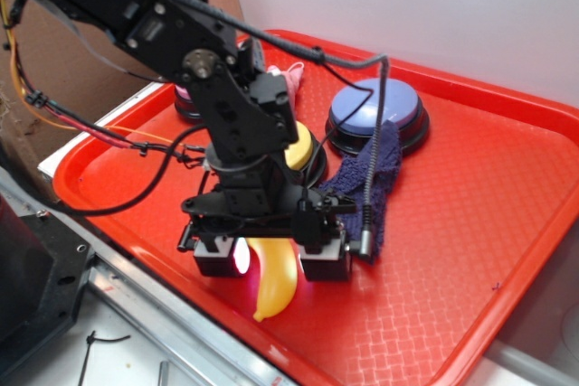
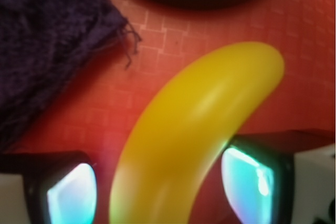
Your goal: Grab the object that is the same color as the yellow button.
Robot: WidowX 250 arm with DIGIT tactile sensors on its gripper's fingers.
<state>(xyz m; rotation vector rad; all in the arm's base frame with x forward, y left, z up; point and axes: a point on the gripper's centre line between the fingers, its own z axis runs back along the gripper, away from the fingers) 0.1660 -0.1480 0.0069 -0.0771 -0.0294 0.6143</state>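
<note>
The object, a glossy yellow banana (image 1: pixel 276 285), lies on the red tray (image 1: pixel 470 223) near its front edge. My gripper (image 1: pixel 271 264) is lowered over it, with one finger on each side and the jaws open. In the wrist view the banana (image 2: pixel 199 129) runs up between the two glowing pads (image 2: pixel 71 195). A strip of tray shows beside the left pad, while the right pad stands close against the banana's curve. The yellow button (image 1: pixel 301 146) sits just behind the gripper, mostly hidden by the arm.
A blue button (image 1: pixel 375 108) stands at the back. A pink button (image 1: pixel 188 104) is largely hidden behind the arm. A dark purple cloth (image 1: pixel 378 174) (image 2: pixel 47 51) lies right of the gripper, with a coiled cable hanging over it. The tray's front rim is close.
</note>
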